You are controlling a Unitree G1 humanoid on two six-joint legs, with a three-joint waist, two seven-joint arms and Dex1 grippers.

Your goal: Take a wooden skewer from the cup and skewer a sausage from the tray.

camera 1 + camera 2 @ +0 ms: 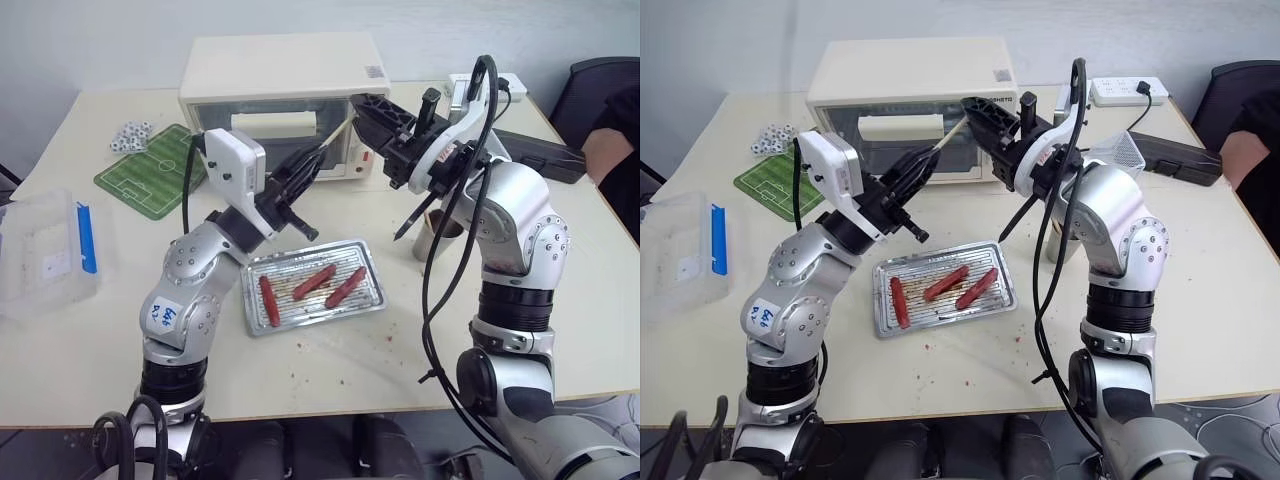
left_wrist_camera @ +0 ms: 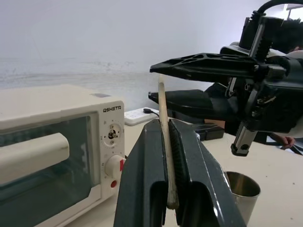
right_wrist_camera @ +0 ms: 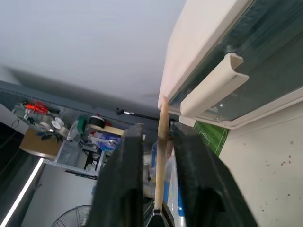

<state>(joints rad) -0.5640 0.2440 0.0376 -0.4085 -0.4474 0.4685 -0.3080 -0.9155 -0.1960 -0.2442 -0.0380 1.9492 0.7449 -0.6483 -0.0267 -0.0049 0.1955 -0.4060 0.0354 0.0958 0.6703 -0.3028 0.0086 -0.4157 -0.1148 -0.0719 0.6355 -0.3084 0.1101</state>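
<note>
Left gripper [image 2: 168, 189] clamped shut — right gripper [image 3: 158, 156] parted, both raised.

My two grippers crowded each other above the table, my right gripper [image 1: 372, 112] just ahead of my left gripper [image 1: 300, 178], with the wooden skewer [image 2: 164, 137] bridging the gap between them. Directly behind stood the toaster oven [image 1: 285, 75], blocking any reach forward. Below, the tray [image 1: 371, 268] lay open from above. The cup [image 1: 437, 238] stood under my right arm, crowding that side. Bare table [image 1: 330, 370] spread in front of the tray.
</note>
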